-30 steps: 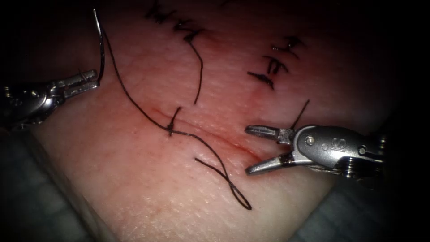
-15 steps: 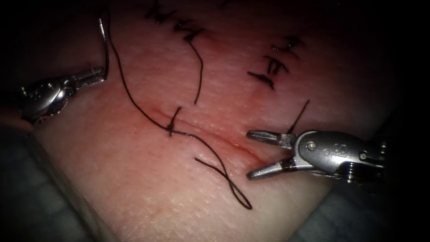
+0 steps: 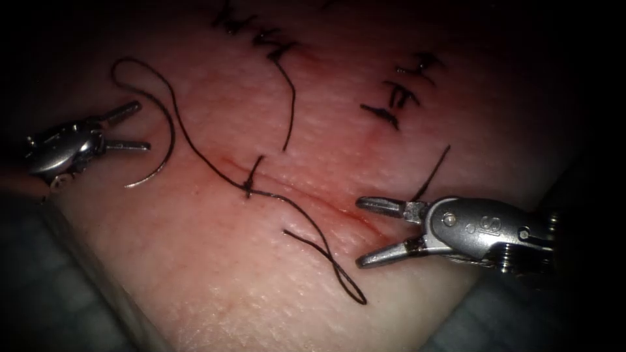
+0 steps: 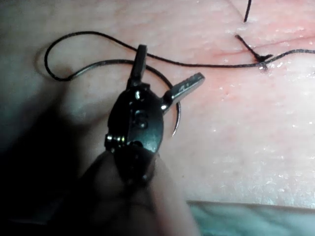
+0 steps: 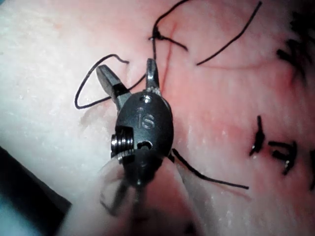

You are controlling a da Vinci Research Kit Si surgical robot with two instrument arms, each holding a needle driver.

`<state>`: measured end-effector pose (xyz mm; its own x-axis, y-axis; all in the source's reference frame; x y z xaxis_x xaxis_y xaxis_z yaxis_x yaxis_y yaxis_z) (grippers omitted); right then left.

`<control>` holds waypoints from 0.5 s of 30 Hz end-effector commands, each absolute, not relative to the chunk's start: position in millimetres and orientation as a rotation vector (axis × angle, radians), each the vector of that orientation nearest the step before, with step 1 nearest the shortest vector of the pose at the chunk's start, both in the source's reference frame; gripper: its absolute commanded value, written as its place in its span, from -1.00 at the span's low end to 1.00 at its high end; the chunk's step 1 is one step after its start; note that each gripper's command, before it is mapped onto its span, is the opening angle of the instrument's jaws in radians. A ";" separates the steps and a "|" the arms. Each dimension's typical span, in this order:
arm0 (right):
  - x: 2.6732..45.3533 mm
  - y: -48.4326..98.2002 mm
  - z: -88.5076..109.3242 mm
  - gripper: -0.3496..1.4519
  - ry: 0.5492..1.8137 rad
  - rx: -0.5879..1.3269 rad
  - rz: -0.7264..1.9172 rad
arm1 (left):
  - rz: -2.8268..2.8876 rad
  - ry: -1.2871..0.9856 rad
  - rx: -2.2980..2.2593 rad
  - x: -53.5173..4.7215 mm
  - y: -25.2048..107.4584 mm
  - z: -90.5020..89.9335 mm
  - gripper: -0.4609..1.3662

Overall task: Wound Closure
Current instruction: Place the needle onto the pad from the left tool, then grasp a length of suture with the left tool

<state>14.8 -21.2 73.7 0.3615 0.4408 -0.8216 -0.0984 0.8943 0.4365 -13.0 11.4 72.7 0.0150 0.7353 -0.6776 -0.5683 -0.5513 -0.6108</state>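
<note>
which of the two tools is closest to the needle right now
The left tool: the needle lies loose on the tissue just beyond its open jaws. The right tool is across the cut.

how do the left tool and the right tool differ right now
The left tool sits left of the cut, beside the needle lying free on the tissue. The right tool is at the cut's right end, straddling it, its jaws spread less wide. Both are open, holding nothing.

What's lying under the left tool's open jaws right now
The needle lies loose on the tissue beneath the left tool, held by neither tool. One finger covers part of its curve.
</note>
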 end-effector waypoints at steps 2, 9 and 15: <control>14.8 -21.2 73.7 0.18 1.154 0.339 0.356 | 1.701 -0.177 -1.314 -12.0 11.4 72.0 0.42; 14.8 -21.2 73.7 0.19 1.154 0.339 0.355 | 1.681 -0.161 -1.308 -7.9 12.1 70.3 0.37; 14.8 -21.2 73.7 0.19 1.154 0.339 0.356 | 1.673 -0.163 -1.293 -5.5 13.1 68.7 0.39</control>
<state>14.8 -21.2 73.7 0.3617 0.4403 -0.8218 -0.0979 0.8945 0.4361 -5.3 13.5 68.0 0.0391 0.7438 -0.6672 -0.6021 -0.5154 -0.6098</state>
